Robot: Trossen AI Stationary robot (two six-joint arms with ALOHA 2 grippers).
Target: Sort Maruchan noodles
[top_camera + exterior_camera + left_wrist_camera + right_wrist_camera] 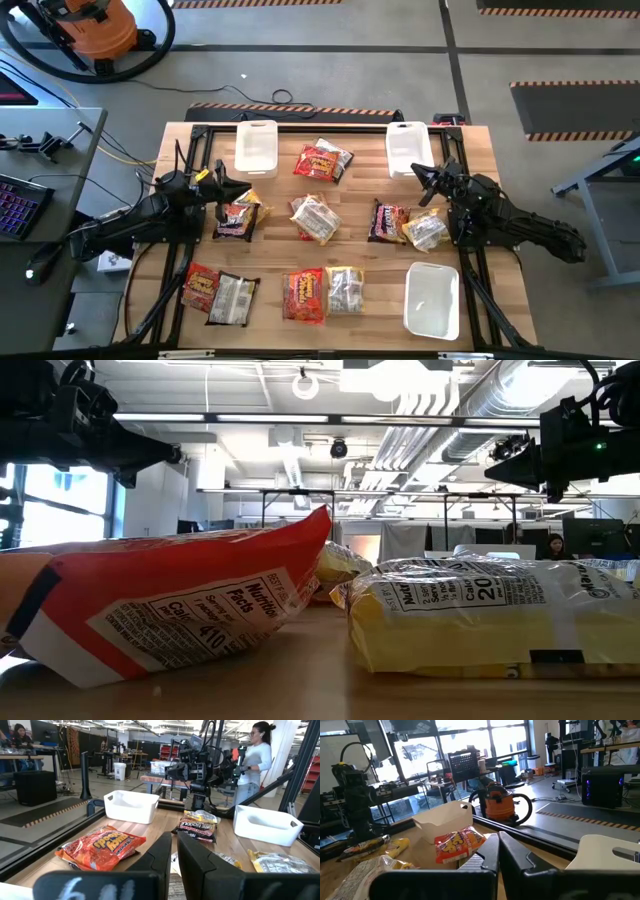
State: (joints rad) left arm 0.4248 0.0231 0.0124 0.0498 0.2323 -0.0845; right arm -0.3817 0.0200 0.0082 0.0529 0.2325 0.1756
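Observation:
Several Maruchan packets lie flat on the wooden table: red-orange ones (pixel 320 161) (pixel 303 296) (pixel 200 286), dark ones (pixel 237 217) (pixel 386 222), and yellow-white ones (pixel 314 219) (pixel 427 231) (pixel 346 290). My left gripper (pixel 235 190) (pixel 173 840) hovers shut over the table's left side, just beyond the dark packet there, and touches nothing. My right gripper (pixel 420 182) (pixel 498 840) hovers shut over the right side, between the far right bin and the dark and yellow pair. In the low view both arms (pixel 120 450) (pixel 530 460) stand well above the packets.
Three white bins stand on the table: far left of centre (pixel 256 147), far right of centre (pixel 408 146) and near right (pixel 432 298). A black frame (pixel 190 130) runs along the table's edges. A person (pixel 252 760) stands in the room beyond the right arm.

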